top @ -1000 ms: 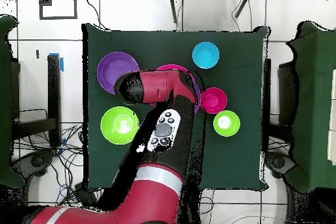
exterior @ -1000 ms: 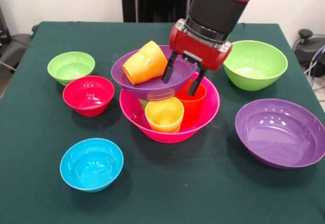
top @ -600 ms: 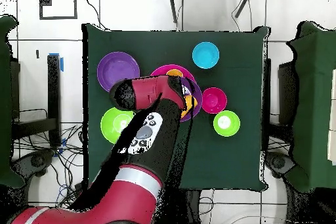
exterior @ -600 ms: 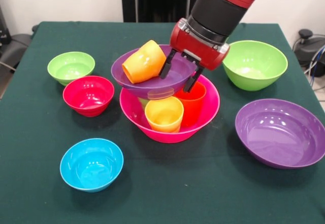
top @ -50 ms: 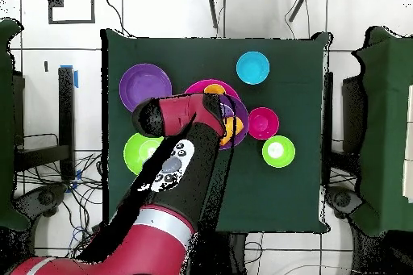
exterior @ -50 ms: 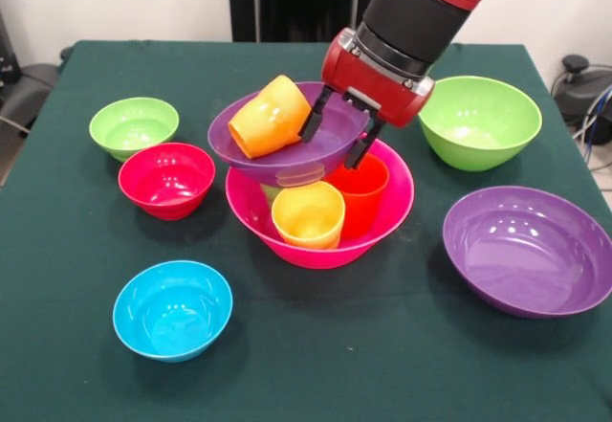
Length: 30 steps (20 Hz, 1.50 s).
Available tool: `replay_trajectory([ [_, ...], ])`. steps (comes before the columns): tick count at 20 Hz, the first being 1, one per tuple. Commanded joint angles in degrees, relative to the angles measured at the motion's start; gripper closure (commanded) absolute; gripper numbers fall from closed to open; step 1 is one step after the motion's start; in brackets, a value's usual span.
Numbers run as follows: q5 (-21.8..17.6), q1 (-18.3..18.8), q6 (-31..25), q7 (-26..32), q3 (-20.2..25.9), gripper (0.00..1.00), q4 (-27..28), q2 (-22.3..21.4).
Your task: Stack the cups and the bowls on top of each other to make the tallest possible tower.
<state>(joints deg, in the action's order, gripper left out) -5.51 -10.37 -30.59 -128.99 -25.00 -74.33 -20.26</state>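
From the front, the gripper (exterior @ -50 ms: 337, 139) pinches the rim of the purple bowl (exterior @ -50 ms: 287, 149), which sits tilted on the cups (exterior @ -50 ms: 330, 207) inside the hot-pink bowl (exterior @ -50 ms: 382, 221), while from overhead the arm (top @ -50 ms: 173, 167) hides most of it.

Under the red and black gripper (exterior @ -50 ms: 336, 138) is a purple bowl (exterior @ -50 ms: 287, 159) with an orange cup (exterior @ -50 ms: 270, 116). Below sits a pink bowl (exterior @ -50 ms: 320, 242). Beside it are green (exterior @ -50 ms: 478, 121), red (exterior @ -50 ms: 166, 179) and blue bowls (exterior @ -50 ms: 172, 308).
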Motion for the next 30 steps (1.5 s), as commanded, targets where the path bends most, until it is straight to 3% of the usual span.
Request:
replay_trajectory([
  [1,-0.36,0.35,6.02,-8.18,2.87,1.0,-0.94,3.28],
  [5,0.37,1.35,8.82,-7.98,4.69,1.0,-1.69,2.68],
  [11,1.92,1.09,3.85,-7.05,3.87,1.0,-0.03,2.49],
  [16,2.13,0.52,-6.7,-4.3,1.26,1.0,2.35,0.0],
  [21,0.87,0.95,-17.04,-0.21,-1.56,1.0,9.06,-1.29],
  [26,-0.43,0.8,-22.3,1.33,-2.66,1.0,11.99,-2.28],
  [30,-0.01,1.05,-22.3,0.66,-1.34,1.0,12.24,-2.75],
])
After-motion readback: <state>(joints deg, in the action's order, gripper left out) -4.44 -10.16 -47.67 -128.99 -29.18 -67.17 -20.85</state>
